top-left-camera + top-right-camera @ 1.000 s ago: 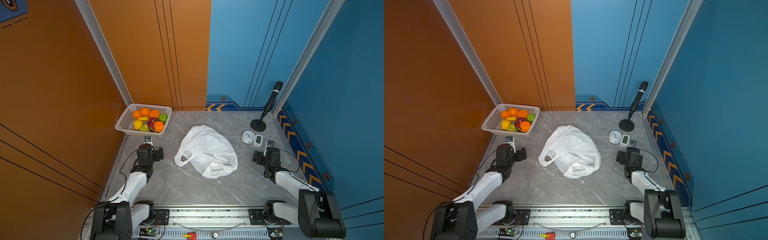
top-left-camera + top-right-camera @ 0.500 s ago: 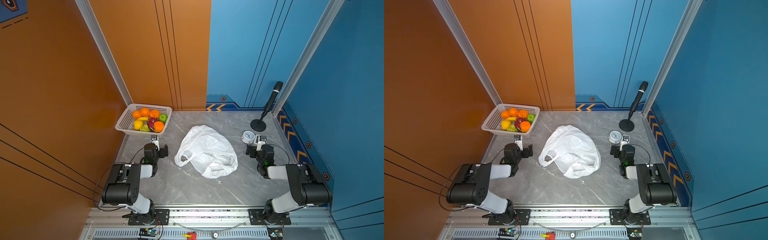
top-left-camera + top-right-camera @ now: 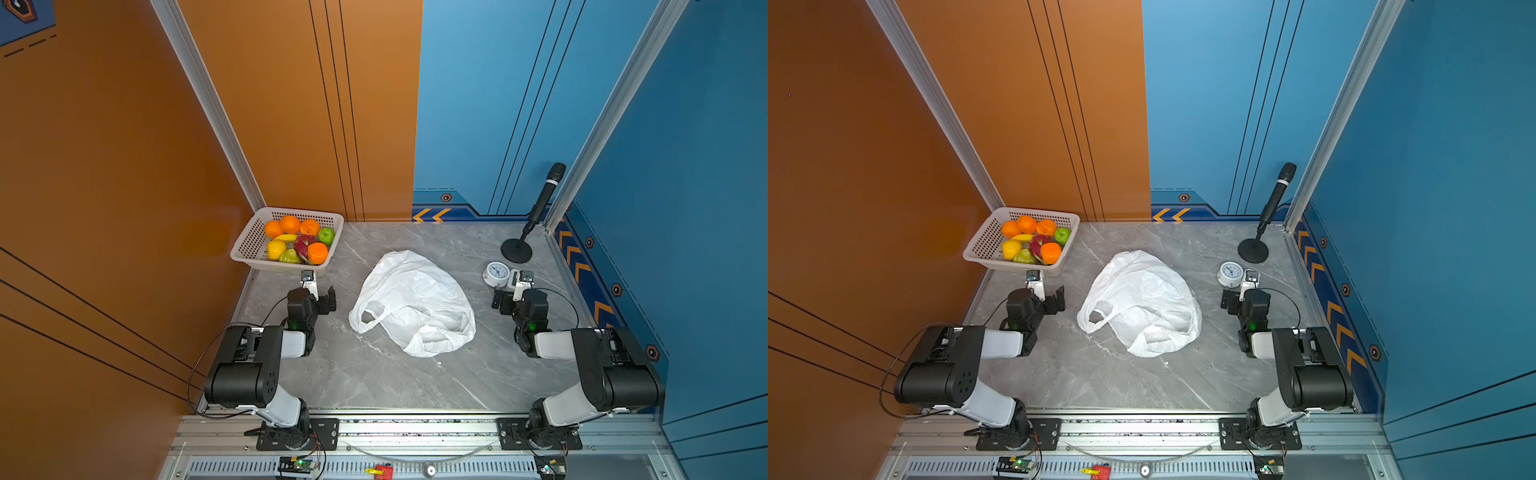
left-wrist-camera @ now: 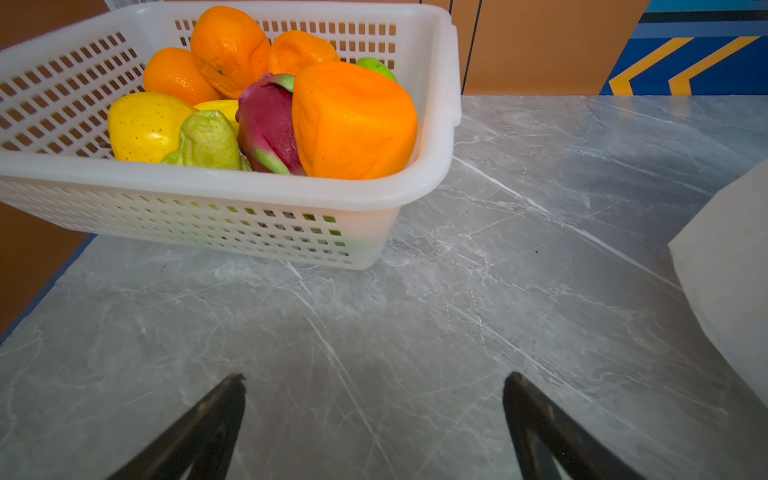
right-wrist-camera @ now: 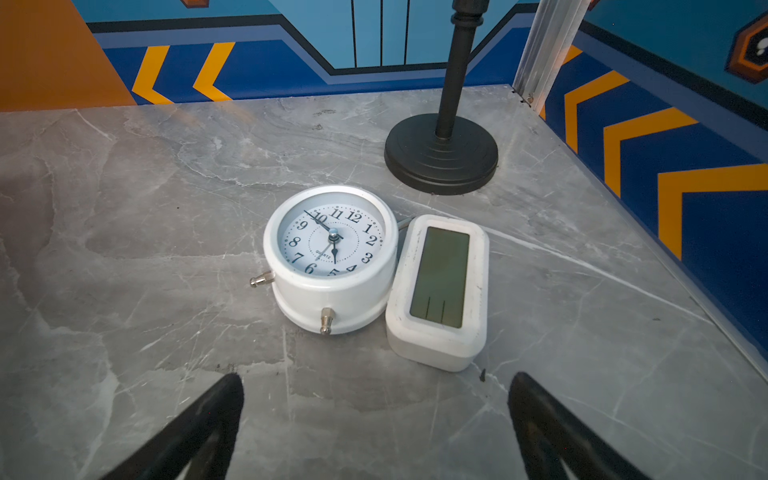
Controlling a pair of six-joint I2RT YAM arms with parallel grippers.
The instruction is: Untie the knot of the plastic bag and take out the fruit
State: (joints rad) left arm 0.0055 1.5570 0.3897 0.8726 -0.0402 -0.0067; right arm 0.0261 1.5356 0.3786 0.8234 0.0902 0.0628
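The white plastic bag [image 3: 415,299] [image 3: 1142,299] lies slumped in the middle of the grey table, one handle loop [image 3: 368,316] lying loose at its left. No knot shows. The fruit [image 3: 318,252] [image 4: 353,120] sits in a white mesh basket [image 3: 249,237] [image 4: 440,104] at the back left: orange ones, a yellow one, green ones and a pink-red dragon fruit. My left gripper [image 3: 311,291] [image 4: 374,380] is open and empty, just in front of the basket, with the bag's edge [image 4: 731,270] off to its side. My right gripper [image 3: 519,293] [image 5: 376,380] is open and empty, right of the bag.
A white round alarm clock [image 3: 496,274] [image 5: 332,257] and a white digital clock [image 5: 438,291] lie just ahead of the right gripper. Behind them a black microphone stand [image 3: 516,251] occupies the back right corner. A yellow banana [image 3: 286,237] lies among the fruit. Walls close in on three sides.
Both arms have folded up from a low stretched pose, elbows now raised near the front rail. The grippers stay low and open. The bag has not moved.
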